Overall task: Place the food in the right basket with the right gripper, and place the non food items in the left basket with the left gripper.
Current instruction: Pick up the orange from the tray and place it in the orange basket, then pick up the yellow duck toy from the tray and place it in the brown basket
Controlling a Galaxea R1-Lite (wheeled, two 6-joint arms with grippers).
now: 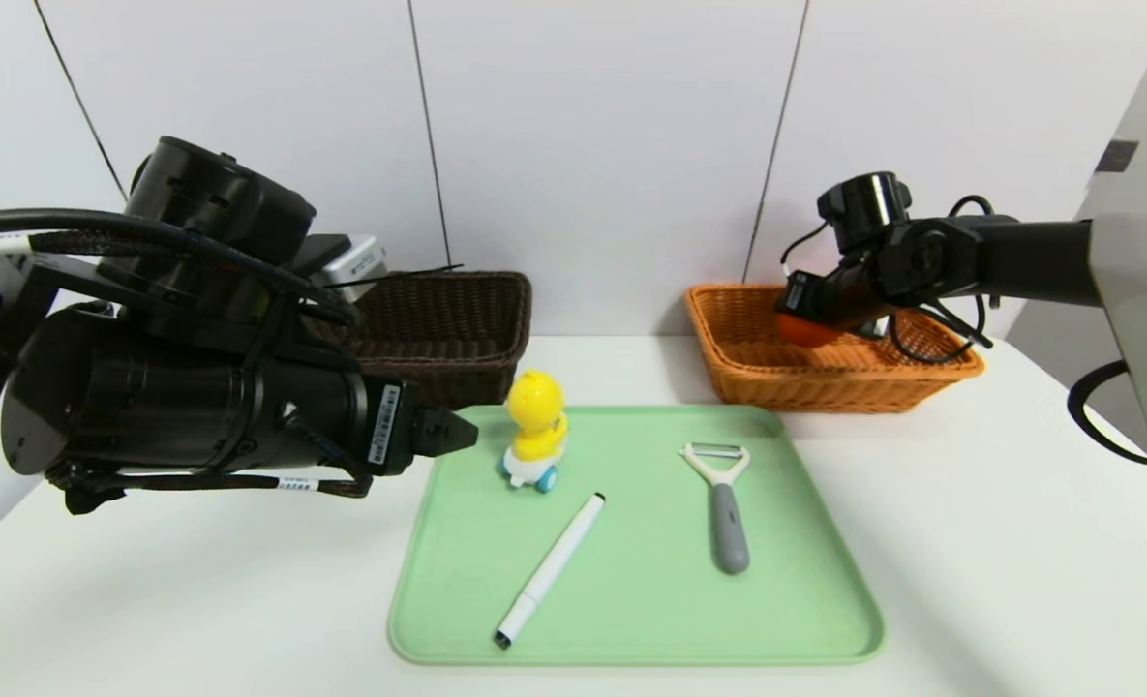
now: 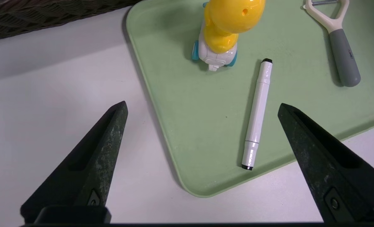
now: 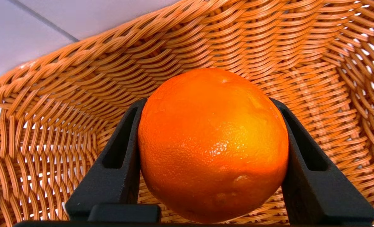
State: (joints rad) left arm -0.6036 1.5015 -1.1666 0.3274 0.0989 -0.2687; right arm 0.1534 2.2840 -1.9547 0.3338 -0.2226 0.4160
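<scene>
**Orange fruit clamped over the right basket; three non-food items on the tray**

Orange fruit (image 3: 212, 145) is clamped between the two black fingers (image 3: 111, 167) of the right gripper (image 1: 807, 324), one finger pressed to each side of the fruit. The gripper and fruit are inside the walls of the right basket (image 1: 757, 373), the orange-tan wicker one; whether the fruit touches the basket floor cannot be told. No other contents are visible in this basket.

Nearest the robot, the left gripper (image 2: 202, 108) hovers above the white table (image 1: 999, 542) at the near left corner of the green tray (image 1: 631, 600). Its jaws stand wide apart and hold nothing; in the left wrist view the white marker pen (image 2: 258, 113) lies between the two fingertips, lower down on the tray.

The tray holds three items, well apart from each other:
- the marker pen, lying diagonally near the tray's front left;
- the grey-handled peeler (image 1: 725, 503), lying flat toward the right, blade end away from the robot;
- the yellow duck toy (image 1: 534, 431), upright on its wheeled base near the far left corner.

Bare tray surface surrounds each item.

Behind the tray's left side stands the left basket (image 1: 457, 329), dark brown wicker, partly hidden by the left arm. Its interior cannot be seen.
</scene>
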